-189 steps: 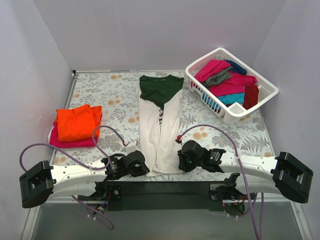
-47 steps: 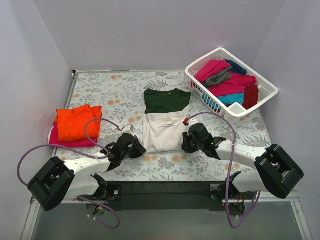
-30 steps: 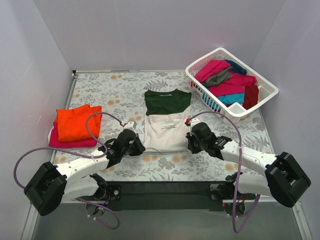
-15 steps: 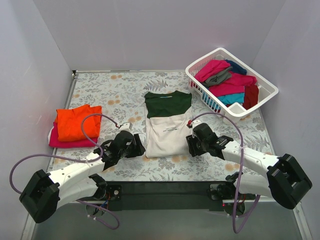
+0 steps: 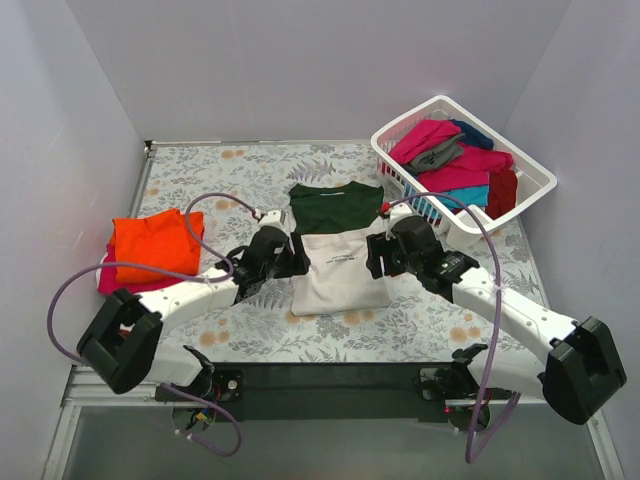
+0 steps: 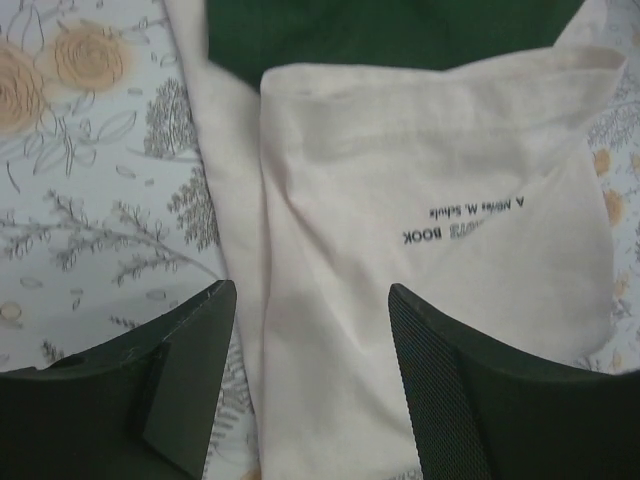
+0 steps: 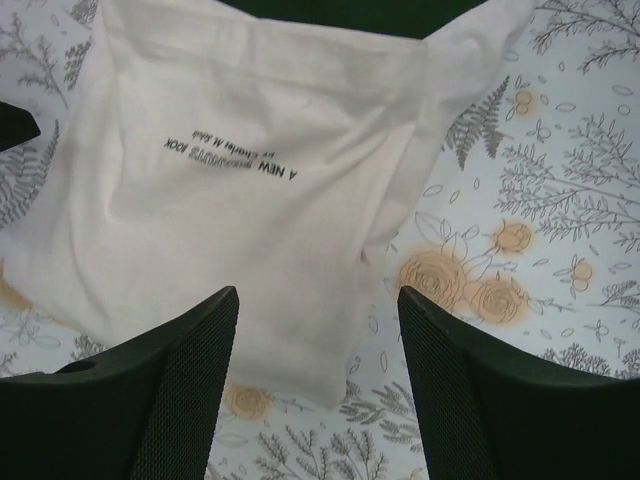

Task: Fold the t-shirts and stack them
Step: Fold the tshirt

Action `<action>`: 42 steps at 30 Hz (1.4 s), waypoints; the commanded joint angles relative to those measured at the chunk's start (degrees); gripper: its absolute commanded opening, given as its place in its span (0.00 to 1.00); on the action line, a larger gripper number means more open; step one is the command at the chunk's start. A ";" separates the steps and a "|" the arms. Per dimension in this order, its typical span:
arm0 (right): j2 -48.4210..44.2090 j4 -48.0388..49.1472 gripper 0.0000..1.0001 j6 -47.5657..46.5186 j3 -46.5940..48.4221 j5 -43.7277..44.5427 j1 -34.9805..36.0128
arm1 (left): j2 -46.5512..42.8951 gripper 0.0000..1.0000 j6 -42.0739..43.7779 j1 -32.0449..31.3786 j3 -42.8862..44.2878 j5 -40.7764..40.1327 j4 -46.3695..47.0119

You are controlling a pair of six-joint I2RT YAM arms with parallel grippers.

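Where the cream shirt point(image 5: 338, 272) lay: at the middle of the counter point(image 5: 215, 180), folded, with its dark green top toward the far edge and small black print facing up.
Left end effector point(image 6: 312, 385): spread, with nothing between its fingers, hanging over the shirt's left edge.
Right end effector point(image 7: 315, 385): spread likewise and empty, over the shirt's right edge; whether either touched the cloth could not be told.
Folded stack: an orange shirt point(image 5: 152, 243) lay on a magenta shirt point(image 5: 135, 285) near the counter's left edge.
Basket point(image 5: 470, 232): at the far right corner, holding a heap of loose shirts point(image 5: 455, 165) in magenta, grey, teal, dark red and navy.
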 commanded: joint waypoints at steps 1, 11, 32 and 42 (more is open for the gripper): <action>6.28 5.62 0.59 -2.04 4.12 0.16 -2.22 | 7.30 0.58 5.32 2.80 5.31 -1.05 6.14; 14.48 13.01 0.55 -2.84 7.02 -1.68 -5.83 | 19.63 0.50 8.40 6.06 14.02 -3.07 8.43; -6.79 7.21 0.61 5.16 -15.65 -13.90 -5.83 | 0.30 0.64 -8.47 -2.20 -8.56 6.86 0.53; -3.63 9.49 0.61 6.13 -18.82 -13.64 -5.83 | -5.59 0.65 -13.74 -5.27 -14.45 6.33 -2.55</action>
